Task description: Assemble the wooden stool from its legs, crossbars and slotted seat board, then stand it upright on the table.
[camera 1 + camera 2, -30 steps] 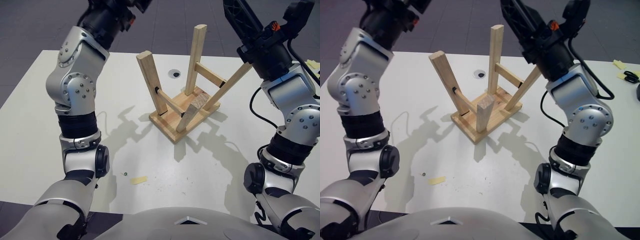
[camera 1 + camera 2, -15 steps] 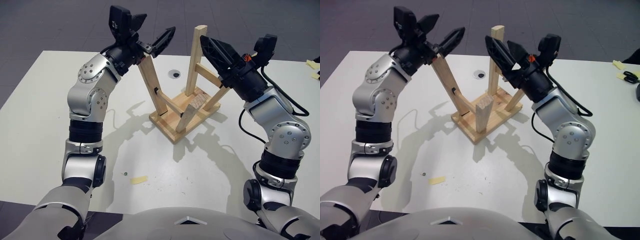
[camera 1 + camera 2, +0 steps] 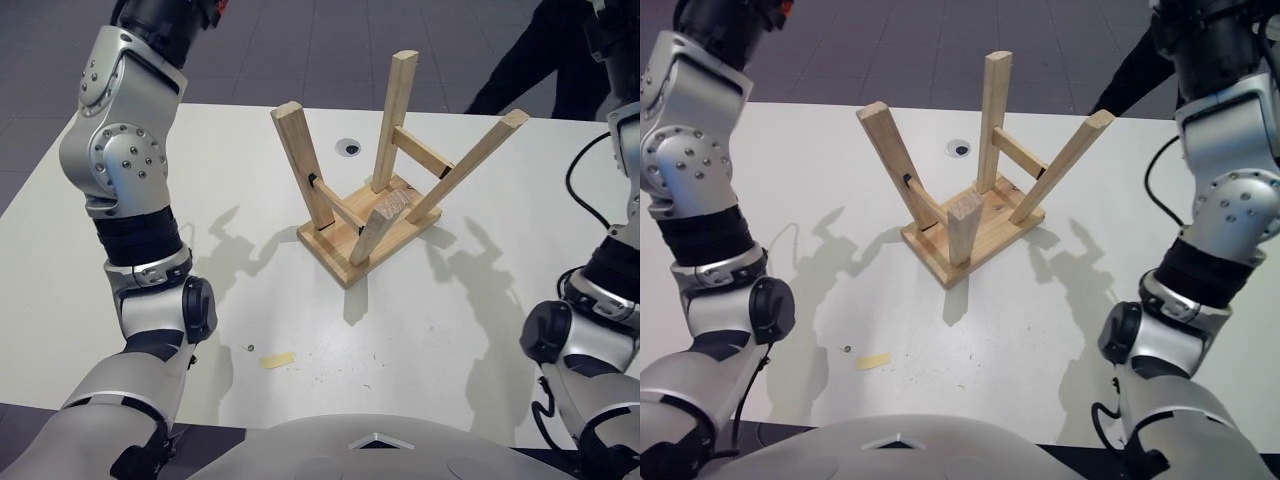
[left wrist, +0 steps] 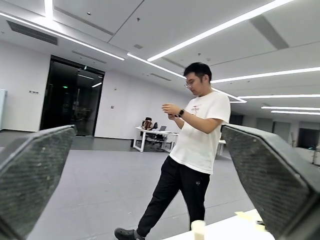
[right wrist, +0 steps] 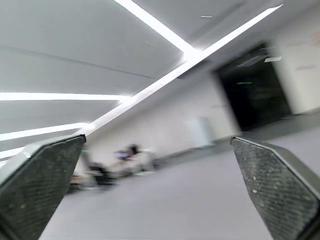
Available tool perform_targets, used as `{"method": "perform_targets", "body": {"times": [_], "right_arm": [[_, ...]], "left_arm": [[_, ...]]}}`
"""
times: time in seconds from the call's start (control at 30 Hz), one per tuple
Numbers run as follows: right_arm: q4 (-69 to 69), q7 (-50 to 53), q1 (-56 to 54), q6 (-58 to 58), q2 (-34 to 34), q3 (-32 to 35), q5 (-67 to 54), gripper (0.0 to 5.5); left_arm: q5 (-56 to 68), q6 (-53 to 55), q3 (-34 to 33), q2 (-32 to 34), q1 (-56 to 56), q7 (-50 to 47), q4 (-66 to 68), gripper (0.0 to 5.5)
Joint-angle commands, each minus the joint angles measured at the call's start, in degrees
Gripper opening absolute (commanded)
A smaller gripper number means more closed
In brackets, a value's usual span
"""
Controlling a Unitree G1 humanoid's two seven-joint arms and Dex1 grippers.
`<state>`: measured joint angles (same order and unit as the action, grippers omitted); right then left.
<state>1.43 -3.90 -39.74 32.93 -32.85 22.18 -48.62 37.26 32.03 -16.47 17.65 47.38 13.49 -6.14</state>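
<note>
The wooden stool stands upside down mid-table, its slotted seat board (image 3: 347, 258) flat on the white table (image 3: 90, 260). Its legs point upward: one on the left (image 3: 303, 160), one at the back (image 3: 393, 120), one slanting right (image 3: 470, 160), and one leaning toward me (image 3: 375, 225). Crossbars (image 3: 420, 150) join them. Both arms are raised high at the table's sides. The left gripper (image 4: 148, 127) is open, its fingers (image 4: 35, 175) wide apart, with a leg tip (image 4: 198, 226) far below. The right gripper (image 5: 158, 138) is open too, holding nothing.
A round hole (image 3: 350, 149) is set in the table behind the stool. A scrap of yellow tape (image 3: 277, 359) and a small green speck (image 3: 251, 348) lie near the front edge. Bare table surrounds the stool on all sides.
Half a second ago both open grippers were beside the tops of the stool's legs. Both have since lifted up and away. The stool has not moved.
</note>
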Motion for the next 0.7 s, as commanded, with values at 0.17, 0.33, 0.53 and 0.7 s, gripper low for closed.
{"method": "perform_targets", "body": {"times": [0.17, 0.33, 0.53, 0.7], "right_arm": [[6.3, -5.7, 16.2, 5.3, -1.1, -13.4, 12.5, 5.4], [17.2, -16.9, 20.5, 13.4, -1.3, -11.5, -2.3, 5.4], [21.6, -14.4, 20.9, 17.4, 4.3, -8.9, -13.7, 5.4], [24.0, -13.2, 21.1, 16.7, 6.8, -7.6, -19.5, 5.4]], "left_arm": [[0.5, 4.0, -1.7, 3.3, -5.4, -2.7, -8.4, 5.38], [0.5, 4.0, -4.4, 6.4, -4.8, -2.5, -7.0, 5.38], [-0.1, 3.7, -2.9, 5.5, -6.9, -3.2, -8.3, 5.38], [0.5, 4.2, -2.1, 5.4, -8.3, -2.8, -9.1, 5.38]]}}
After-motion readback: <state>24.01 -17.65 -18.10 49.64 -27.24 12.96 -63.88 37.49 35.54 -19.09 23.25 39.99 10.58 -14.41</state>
